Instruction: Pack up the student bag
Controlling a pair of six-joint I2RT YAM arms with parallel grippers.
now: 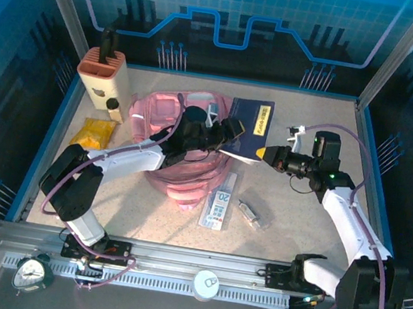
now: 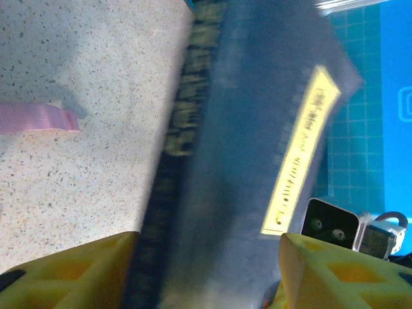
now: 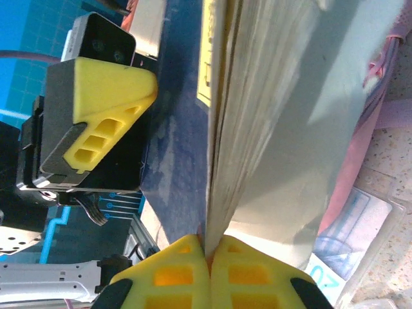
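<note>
The pink student bag slumps mid-table, and over its right edge a dark blue book hangs, between the left gripper's open fingers and pinched by the right gripper; loading it, I'd say, next calls for steering it into the bag.

So we're seeing the student bag as soft pink woven cloth, with a flat webbing strap. The book has a matt navy cover, a bit scuffed, and pale paper pages. The left end effector and right end effector have matt yellow moulded plastic fingers. The surface looks like matt speckled stone, and the packet is clear shiny plastic.
</note>
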